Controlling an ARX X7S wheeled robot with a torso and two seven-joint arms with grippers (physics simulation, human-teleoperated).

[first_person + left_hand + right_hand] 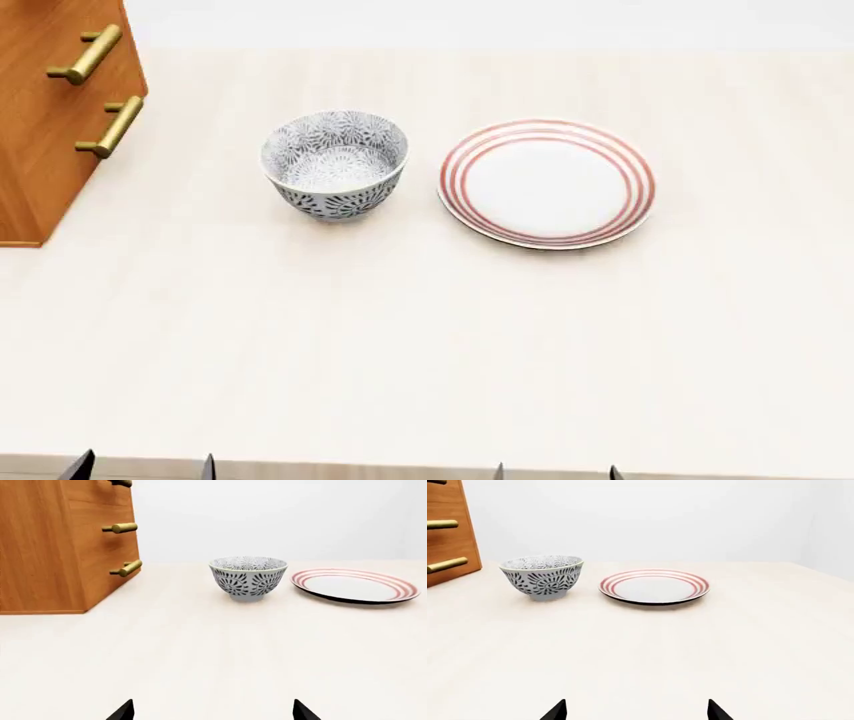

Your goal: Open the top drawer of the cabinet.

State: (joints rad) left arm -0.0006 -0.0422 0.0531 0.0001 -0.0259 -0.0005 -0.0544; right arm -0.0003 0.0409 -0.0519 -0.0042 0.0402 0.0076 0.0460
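The cabinet (54,110) stands at the far left of the bench (427,340), an orange-brown wood-grain chest cut off by the head view's edge. Two brass bar handles (88,54) show on its front there. The left wrist view shows three handles stacked one above another; the uppermost (121,483) is barely inside the frame, and it marks the top drawer (93,490), which sits flush with the cabinet face, closed.

Right of the cabinet, apart from it, stands a patterned blue-and-white bowl (334,163), upright. Just beside the bowl on its right, not touching, lies a white plate (547,183) with red rings around its rim.

The left end effector (140,467) is at the near edge of the bench, left of centre. Only its two dark fingertips (122,711) show, set well apart with nothing between them. The top drawer lies far from it, further away and to the left, and higher up.

The right end effector (554,472) is at the near edge too, right of the left one. Its fingertips (555,710) are likewise spread wide and hold nothing. The cabinet is well apart from it, at the far left, beyond the bowl.
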